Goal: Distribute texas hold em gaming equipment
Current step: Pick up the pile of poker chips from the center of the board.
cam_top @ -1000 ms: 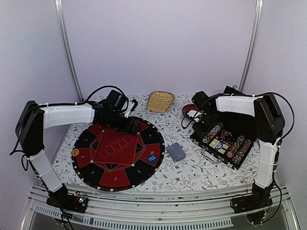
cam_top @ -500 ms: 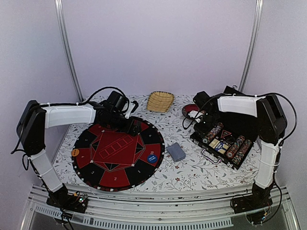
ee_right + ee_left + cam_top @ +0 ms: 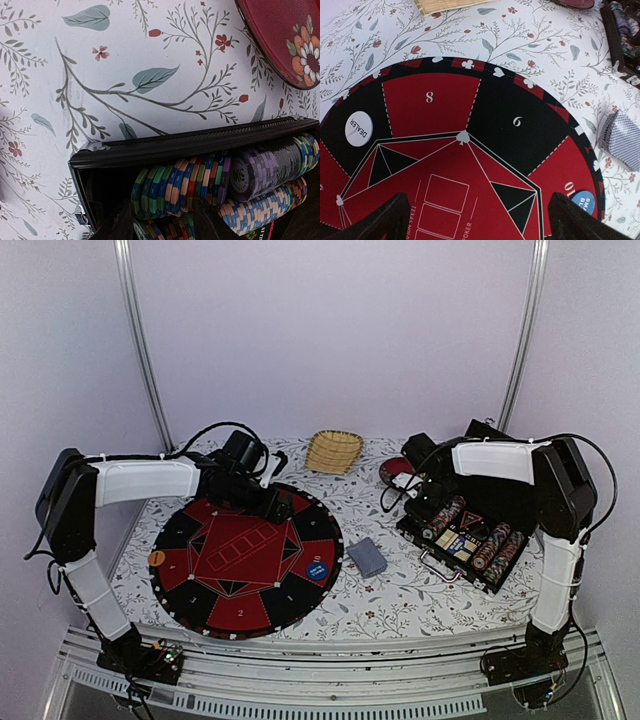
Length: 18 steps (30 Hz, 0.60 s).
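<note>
My right gripper (image 3: 164,226) reaches into the open black chip case (image 3: 470,537). Its jaws are partly open, one dark finger (image 3: 117,227) on each side of a stretch of striped chips (image 3: 175,192) standing on edge in a row. I cannot see whether the fingers touch them. My left gripper (image 3: 475,227) hangs wide open and empty over the round red-and-black poker mat (image 3: 245,560). On the mat lie a white dealer button (image 3: 358,128), a blue button (image 3: 317,570) and an orange button (image 3: 157,557). A blue-backed card deck (image 3: 367,556) lies between the mat and the case.
A woven straw basket (image 3: 333,451) stands at the back centre. A dark-red floral plate (image 3: 287,40) lies just behind the case's far wall. The case's raised lid stands behind my right arm. A floral cloth (image 3: 400,590) covers the table.
The right gripper's jaws have narrowed around the chips in the case. The left arm has not visibly moved.
</note>
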{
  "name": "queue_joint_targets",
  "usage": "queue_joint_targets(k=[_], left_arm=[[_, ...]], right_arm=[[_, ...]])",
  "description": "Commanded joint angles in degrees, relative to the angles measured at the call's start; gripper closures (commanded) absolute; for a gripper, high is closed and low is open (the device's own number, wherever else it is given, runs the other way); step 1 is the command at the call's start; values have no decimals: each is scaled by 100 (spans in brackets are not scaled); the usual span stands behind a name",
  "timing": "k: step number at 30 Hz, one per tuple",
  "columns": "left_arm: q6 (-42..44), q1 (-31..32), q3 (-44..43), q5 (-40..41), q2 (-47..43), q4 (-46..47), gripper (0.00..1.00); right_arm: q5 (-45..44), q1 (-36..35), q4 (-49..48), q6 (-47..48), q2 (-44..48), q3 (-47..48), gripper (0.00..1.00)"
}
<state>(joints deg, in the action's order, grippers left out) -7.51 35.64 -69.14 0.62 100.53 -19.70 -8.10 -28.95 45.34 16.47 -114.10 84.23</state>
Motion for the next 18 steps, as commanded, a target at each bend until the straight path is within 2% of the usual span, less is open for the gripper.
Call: queue_joint_targets(k=[1, 14, 18], left_arm=[[39, -65, -3, -46, 89, -60, 2], [30, -86, -2, 12, 116, -68, 2], [30, -83, 6, 9, 130, -70, 2]], right_arm=[[-264, 16, -142, -74, -171, -131, 56], [-260, 346, -252, -205, -279, 22, 51], [294, 327, -284, -167, -347, 48, 48]])
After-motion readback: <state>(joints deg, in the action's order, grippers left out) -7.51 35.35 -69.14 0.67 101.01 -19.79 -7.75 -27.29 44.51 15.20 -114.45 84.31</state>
